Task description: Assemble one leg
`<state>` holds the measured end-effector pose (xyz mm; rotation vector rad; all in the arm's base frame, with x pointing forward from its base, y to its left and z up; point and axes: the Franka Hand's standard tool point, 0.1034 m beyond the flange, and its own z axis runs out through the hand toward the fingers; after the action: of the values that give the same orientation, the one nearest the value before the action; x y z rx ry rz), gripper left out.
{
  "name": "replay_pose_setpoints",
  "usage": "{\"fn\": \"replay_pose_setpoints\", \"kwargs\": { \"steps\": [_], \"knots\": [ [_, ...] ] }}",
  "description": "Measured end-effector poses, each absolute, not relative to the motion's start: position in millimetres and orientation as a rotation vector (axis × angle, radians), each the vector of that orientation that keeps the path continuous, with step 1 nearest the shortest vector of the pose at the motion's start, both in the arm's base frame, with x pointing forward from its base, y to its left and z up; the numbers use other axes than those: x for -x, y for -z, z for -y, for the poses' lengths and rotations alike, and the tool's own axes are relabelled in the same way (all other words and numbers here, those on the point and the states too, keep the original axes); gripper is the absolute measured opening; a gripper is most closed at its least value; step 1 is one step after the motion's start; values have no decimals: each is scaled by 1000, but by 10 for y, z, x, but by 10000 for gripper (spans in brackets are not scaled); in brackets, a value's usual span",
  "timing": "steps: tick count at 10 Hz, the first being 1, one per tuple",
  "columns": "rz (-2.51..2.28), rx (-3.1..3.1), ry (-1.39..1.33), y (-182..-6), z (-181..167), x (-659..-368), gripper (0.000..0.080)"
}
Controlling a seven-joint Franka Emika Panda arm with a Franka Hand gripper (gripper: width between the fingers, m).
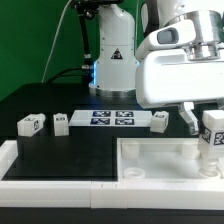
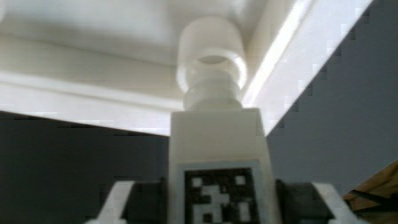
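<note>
- The gripper (image 1: 204,128) is clenched on the leg (image 1: 214,138), holding it upright at the tabletop (image 1: 150,165) corner on the exterior view's right.
- The leg's round end points into that corner; I cannot tell whether it is seated.
- Likely left: seating it, twisting it tight, letting go.
- Three other legs (image 1: 30,124) lie loose beside the marker board (image 1: 112,119).

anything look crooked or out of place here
Nothing stands out. The gripper holds the leg upright at a corner of the tabletop. Three loose legs sit on the table beside the marker board.
</note>
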<state>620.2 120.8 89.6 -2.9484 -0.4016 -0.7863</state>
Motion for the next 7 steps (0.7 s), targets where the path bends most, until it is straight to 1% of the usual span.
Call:
{"fn": "replay_pose_setpoints", "kwargs": {
  "steps": [2, 7],
  "knots": [
    [410, 2950, 776, -846, -1225, -6183, 290],
    [404, 2949, 791, -836, -1201, -6202, 290]
  ]
}}
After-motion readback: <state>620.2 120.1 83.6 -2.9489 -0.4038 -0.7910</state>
